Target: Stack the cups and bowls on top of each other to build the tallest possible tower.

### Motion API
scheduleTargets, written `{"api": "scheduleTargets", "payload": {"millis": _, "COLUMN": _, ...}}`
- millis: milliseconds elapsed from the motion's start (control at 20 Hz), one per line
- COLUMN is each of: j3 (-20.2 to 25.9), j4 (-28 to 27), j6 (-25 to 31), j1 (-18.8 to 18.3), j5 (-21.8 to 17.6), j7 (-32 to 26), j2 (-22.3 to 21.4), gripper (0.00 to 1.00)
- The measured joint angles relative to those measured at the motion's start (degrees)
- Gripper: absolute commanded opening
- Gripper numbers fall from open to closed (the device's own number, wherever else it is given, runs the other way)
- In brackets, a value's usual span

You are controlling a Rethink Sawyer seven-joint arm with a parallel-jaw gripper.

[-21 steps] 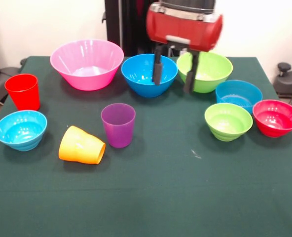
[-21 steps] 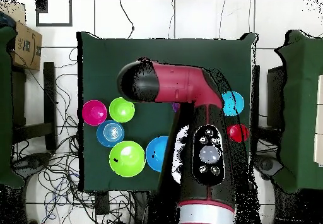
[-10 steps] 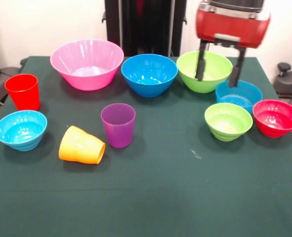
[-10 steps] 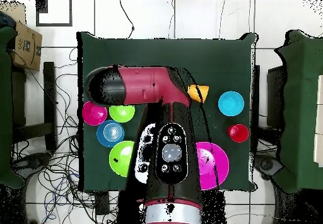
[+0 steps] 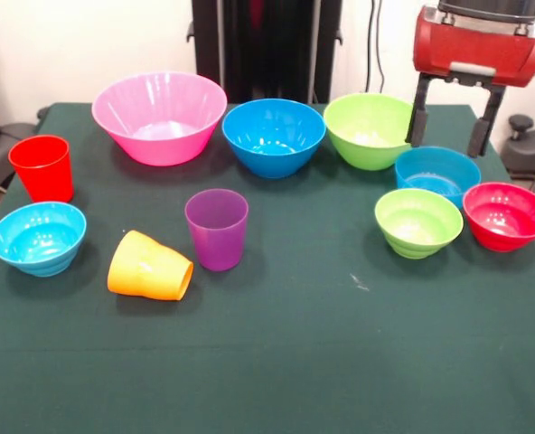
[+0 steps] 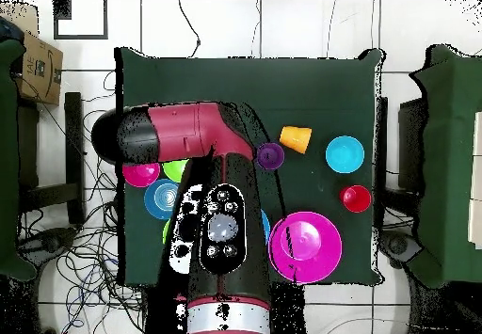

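Swinging sideways across the desk (image 5: 276, 362), the gripper (image 5: 448, 113) now hangs over the small green and red bowls, fingers (image 5: 418, 113) apart, empty. Nothing's stacked yet; it looks to be picking a first bowl, so next it must drop onto a rim.

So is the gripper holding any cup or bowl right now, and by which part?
Nothing is held. The gripper hangs open and empty above the small green and red bowls, touching no cup or bowl.

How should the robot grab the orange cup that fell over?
Probably from straight above, the jaws closing across the middle of its sides. The orange cup lies tipped on the table, mouth away from the purple cup, so its rim is not facing up to pinch.
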Motion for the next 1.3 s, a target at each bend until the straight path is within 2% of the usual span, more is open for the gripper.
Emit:
{"api": "scheduleTargets", "payload": {"millis": 900, "j3": -2.7, "j4": 0.0, "j6": -2.0, "j1": -2.7, "j5": 0.0, "j7": 0.0, "j2": 4.2, "gripper": 1.0}}
{"api": "scheduleTargets", "payload": {"millis": 1300, "j3": -3.0, "j4": 0.0, "j6": -2.4, "j1": -2.8, "j5": -0.4, "j7": 0.0, "j2": 5.7, "gripper": 1.0}}
